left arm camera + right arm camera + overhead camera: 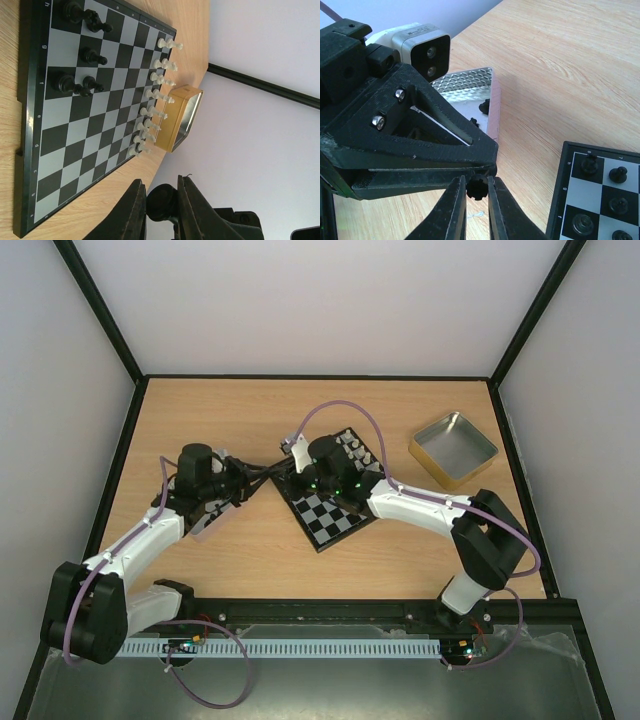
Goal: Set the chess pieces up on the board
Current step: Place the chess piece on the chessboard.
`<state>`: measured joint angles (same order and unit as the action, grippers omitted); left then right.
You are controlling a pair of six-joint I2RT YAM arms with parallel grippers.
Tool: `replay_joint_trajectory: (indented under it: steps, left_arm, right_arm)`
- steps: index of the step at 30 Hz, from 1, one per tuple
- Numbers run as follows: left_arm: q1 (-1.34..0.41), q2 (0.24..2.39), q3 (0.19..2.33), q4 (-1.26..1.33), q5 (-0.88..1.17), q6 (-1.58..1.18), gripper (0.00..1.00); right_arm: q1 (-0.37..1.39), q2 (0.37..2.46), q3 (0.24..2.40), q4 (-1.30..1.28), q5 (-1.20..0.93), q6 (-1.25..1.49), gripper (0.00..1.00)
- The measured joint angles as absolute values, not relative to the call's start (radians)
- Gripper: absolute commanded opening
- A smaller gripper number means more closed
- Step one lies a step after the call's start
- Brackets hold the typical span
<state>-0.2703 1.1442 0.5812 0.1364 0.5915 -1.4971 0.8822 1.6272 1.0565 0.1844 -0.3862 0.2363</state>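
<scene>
Top view overhead, wrist views low, close, sharing the board [75,142]

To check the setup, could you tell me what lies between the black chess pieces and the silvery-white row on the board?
Only bare squares of the small black-and-grey chessboard separate the black pieces from the silvery-white row; the left wrist view shows this.

Table [300,410], wood-grain, before me. On it: chessboard [325,525], centre, askew; brass-sided tin [455,445] to my right; patterned metal tin [465,82] to my left.
</scene>
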Motion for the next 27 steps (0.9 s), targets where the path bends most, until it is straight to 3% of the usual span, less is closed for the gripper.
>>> replay_joint_trajectory:
  steps: [8, 17, 27]
  left_arm:
    - [-0.27, 1.144, 0.58, 0.137, 0.603, -1.51, 0.15]
    - [-0.27, 1.143, 0.58, 0.137, 0.617, -1.512, 0.15]
    - [-0.27, 1.14, 0.576, 0.136, 0.662, -1.505, 0.16]
  right_arm:
    - [0.882, 1.628, 1.056, 0.185, -0.384, 0.245, 0.28]
    - [0.882, 1.634, 1.056, 0.184, -0.395, 0.204, 0.11]
    - [0.881, 1.634, 1.058, 0.162, -0.412, 0.111, 0.15]
